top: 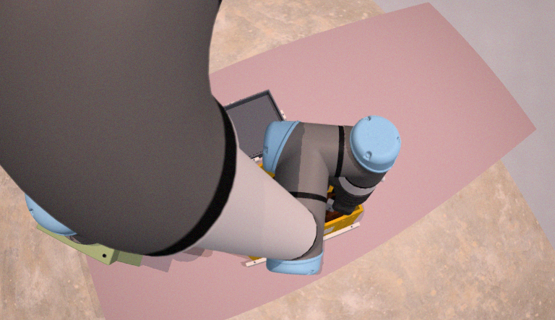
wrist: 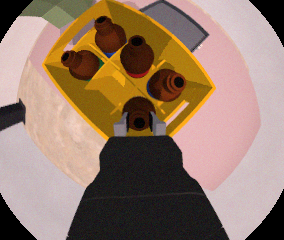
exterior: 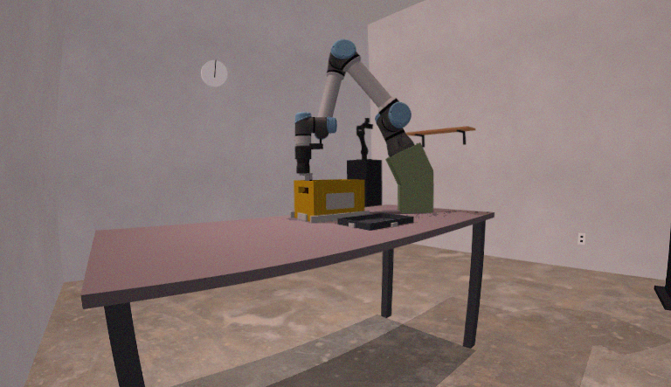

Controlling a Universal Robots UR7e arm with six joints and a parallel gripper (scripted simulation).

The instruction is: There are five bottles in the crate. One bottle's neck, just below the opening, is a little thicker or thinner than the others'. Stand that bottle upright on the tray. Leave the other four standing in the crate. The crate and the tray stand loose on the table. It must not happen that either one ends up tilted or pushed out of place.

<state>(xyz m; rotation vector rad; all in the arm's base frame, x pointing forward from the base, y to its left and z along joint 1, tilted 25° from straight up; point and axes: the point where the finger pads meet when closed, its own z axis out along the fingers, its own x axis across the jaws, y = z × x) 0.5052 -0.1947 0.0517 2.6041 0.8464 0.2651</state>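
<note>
The yellow crate (wrist: 129,74) holds several brown bottles standing upright in its cells. In the wrist view my gripper (wrist: 139,118) is shut on the neck of the nearest bottle (wrist: 140,115), which stands in the crate's near corner cell. Four other bottles (wrist: 137,54) show their open tops behind it. The dark tray (wrist: 172,22) lies beyond the crate and is empty. In the exterior view the gripper (exterior: 302,174) reaches down into the left end of the crate (exterior: 328,196), with the tray (exterior: 375,220) to its right. In the top view the arm hides most of the crate (top: 344,217).
The green robot base (exterior: 411,179) stands behind the tray. A black box with a stand (exterior: 364,180) is behind the crate. The crate rests on a pale base plate (exterior: 326,216). The table's near edge lies far from the crate.
</note>
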